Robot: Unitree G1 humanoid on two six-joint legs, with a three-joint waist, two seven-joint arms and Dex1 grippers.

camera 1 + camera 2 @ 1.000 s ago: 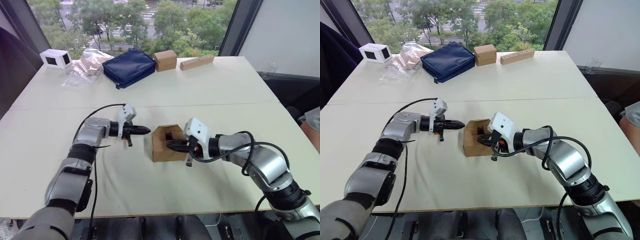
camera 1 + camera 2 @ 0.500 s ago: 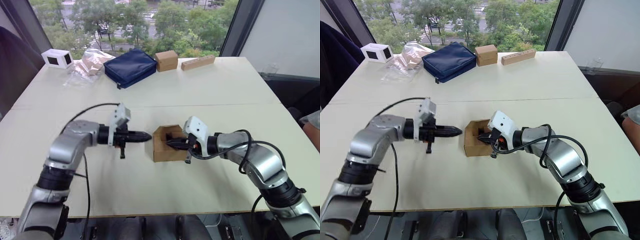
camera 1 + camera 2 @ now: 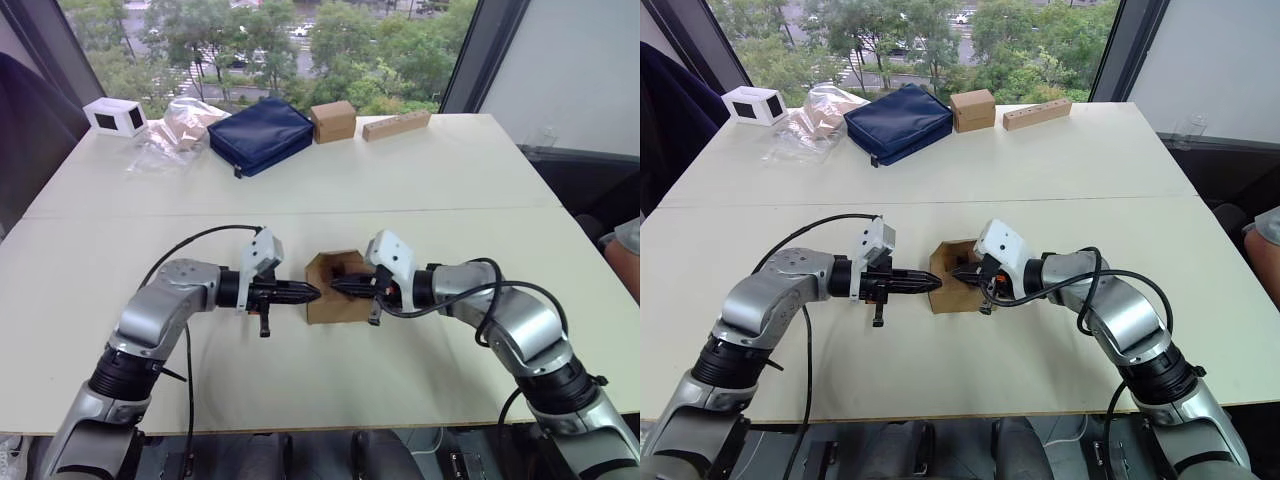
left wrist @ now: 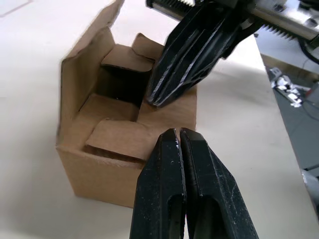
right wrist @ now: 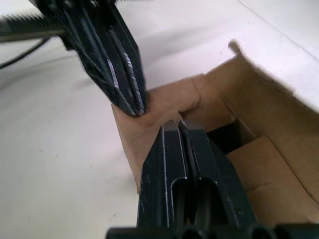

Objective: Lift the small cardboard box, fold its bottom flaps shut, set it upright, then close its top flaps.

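Cardboard box point(image 3: 334, 298) btwn 2 closed grippers

We see the small brown cardboard box point(image 3: 335, 291) standing on the near half of the wide pale table point(image 3: 420, 190), between our two grippers. Our left gripper point(image 3: 312, 294) meets it from the left, our right gripper point(image 3: 337, 286) from the right, over its open top. Along the far edge, left to right, lie a small white box point(image 3: 112, 117), a crumpled clear plastic bag point(image 3: 175, 128), a navy fabric pouch point(image 3: 259, 134), a brown cube box point(image 3: 332, 121) and a long narrow tan box point(image 3: 395, 124).
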